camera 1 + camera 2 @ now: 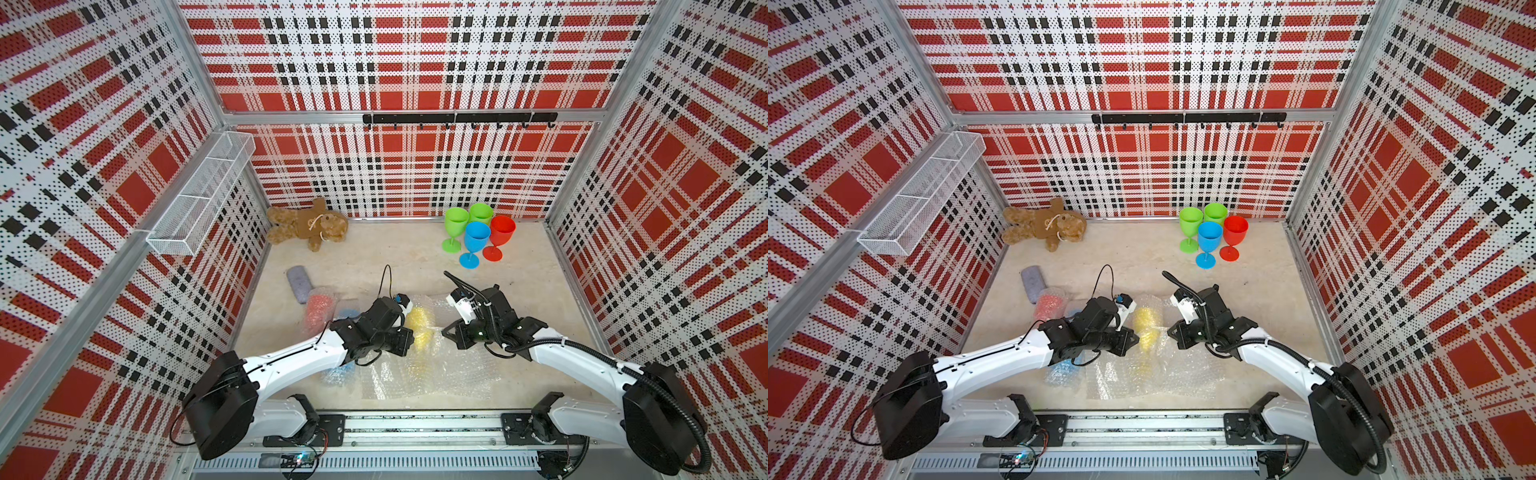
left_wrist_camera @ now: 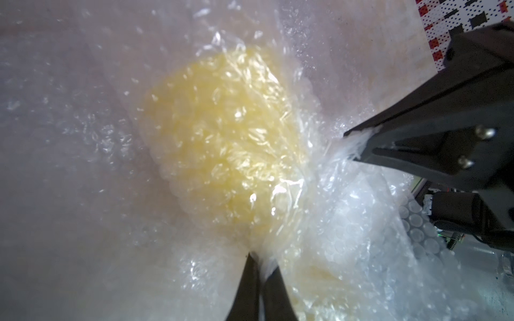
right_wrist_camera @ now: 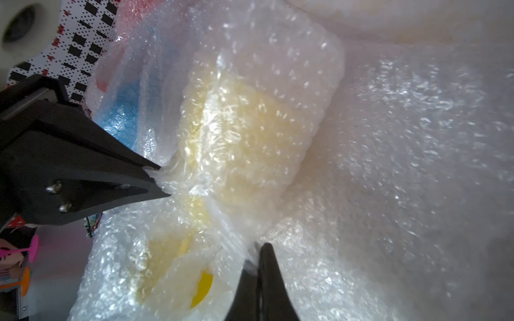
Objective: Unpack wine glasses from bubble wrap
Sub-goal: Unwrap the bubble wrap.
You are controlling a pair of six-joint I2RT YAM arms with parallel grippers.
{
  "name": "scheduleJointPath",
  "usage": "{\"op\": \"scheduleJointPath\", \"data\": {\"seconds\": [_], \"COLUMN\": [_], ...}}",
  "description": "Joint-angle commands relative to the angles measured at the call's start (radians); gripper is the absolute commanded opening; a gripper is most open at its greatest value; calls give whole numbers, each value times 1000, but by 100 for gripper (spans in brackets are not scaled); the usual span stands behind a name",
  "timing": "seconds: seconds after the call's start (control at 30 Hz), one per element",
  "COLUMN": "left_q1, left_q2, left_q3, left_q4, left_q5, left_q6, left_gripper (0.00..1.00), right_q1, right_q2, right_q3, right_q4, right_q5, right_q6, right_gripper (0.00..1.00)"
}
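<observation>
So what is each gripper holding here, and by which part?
Both hold the bubble wrap around the yellow goblet, not the goblet itself: left gripper and right gripper are shut on bunched film at its narrow waist, from opposite sides.

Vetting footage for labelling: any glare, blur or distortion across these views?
Both top views: sharp and evenly lit, though the wide angle stretches the plaid walls toward the edges. Left wrist view: soft focus, and glare specks on the bubble wrap haze the yellow goblet. Right wrist view: the same glare, with blur worst at the frame edges.
</observation>
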State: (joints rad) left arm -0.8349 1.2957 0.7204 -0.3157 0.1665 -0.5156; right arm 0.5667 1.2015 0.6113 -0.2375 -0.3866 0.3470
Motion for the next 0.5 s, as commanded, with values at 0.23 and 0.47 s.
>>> {"op": "scheduleJointPath", "data": {"seconds": [0.23,0.47], "left_q1": [22,60], "left_q2": [22,-25], "left_q3": [-24,-17], "left_q4": [-95,-119], "left_q5": [-65,-55], "left_q6": [-17,-41], "left_gripper": [0,36], "right_q1": [-48,-47], "right_q2": [25,24], "right_q3": [-3,6], "right_q4": [-36,-37], "right_q5": [120,103], "right_q6": [11,2], "right_gripper": [0,0]}}
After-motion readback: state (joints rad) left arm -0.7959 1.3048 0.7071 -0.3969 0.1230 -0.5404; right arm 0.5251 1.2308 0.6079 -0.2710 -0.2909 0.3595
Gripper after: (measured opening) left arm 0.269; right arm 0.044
